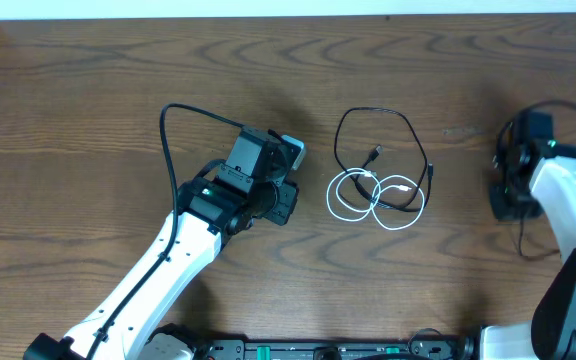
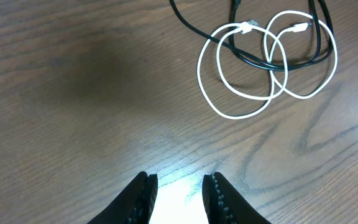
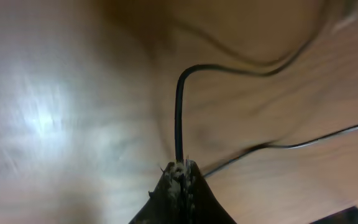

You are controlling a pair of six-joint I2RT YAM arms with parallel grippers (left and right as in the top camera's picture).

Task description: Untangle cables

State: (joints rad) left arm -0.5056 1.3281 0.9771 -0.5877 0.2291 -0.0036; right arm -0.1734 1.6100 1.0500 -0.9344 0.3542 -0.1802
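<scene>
The two cables lie tangled at the table's middle. The white cable (image 1: 330, 195) forms two overlapping loops. The black cable (image 1: 408, 125) arcs behind them and passes through them. In the left wrist view the white cable (image 2: 198, 74) and black cable (image 2: 191, 23) sit ahead at the upper right. My left gripper (image 1: 290, 185) hovers just left of them. Its fingertips (image 2: 179, 183) stand slightly open with only bare wood between. My right gripper (image 1: 508, 205) is far right, away from both cables. It is shut (image 3: 182, 165), and a dark cord rises past its tips; whether that cord is pinched is unclear.
The wooden table (image 1: 88, 110) stretches wide to the left and behind the cables. The left arm's own black cord (image 1: 164, 130) loops over the table, and the right arm's cord (image 1: 524, 245) curls beside its gripper. The right wrist view is blurred.
</scene>
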